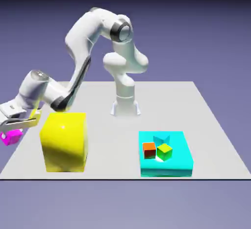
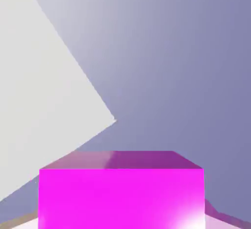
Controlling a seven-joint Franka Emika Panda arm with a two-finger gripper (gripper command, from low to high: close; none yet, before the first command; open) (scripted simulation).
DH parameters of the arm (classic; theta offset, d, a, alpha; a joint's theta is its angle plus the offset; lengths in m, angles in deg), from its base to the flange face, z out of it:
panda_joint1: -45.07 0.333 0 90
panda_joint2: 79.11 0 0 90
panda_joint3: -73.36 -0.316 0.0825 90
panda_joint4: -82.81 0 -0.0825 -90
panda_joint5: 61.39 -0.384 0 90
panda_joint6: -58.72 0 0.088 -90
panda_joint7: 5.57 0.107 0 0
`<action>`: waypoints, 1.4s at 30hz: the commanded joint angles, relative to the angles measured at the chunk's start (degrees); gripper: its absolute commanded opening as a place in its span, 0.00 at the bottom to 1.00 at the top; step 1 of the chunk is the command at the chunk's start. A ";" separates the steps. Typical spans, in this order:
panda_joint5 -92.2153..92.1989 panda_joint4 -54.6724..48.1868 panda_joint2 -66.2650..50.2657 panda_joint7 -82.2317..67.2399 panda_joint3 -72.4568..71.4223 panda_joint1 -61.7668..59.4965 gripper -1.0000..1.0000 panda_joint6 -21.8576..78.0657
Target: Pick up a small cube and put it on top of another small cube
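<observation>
Magenta cube in the grip, out past the yellow block

Landmark: yellow block [image 1: 64, 142]. Magenta cube [image 1: 12, 137]: solid magenta-pink, flat faces, crisp edges, far smaller than the block. Hand view has its broad face vivid, with a whitish glare low in one corner; adjoining face duller, two-toned. Position: off the block's left side in the exterior view, apart from it, tilted there. Gripper [image 1: 6, 134] closed on the cube, a finger at each side. Cyan slab [image 1: 172, 167] well right of the block, carrying orange cube [image 1: 149, 150] and green cube [image 1: 164, 152].
</observation>
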 commanded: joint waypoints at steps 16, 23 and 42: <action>-13.62 5.90 11.94 37.55 -28.66 8.58 0.00 7.98; -19.16 9.89 17.92 54.99 -40.68 11.40 0.00 11.37; -23.00 40.81 43.95 101.78 -56.17 2.95 0.00 18.60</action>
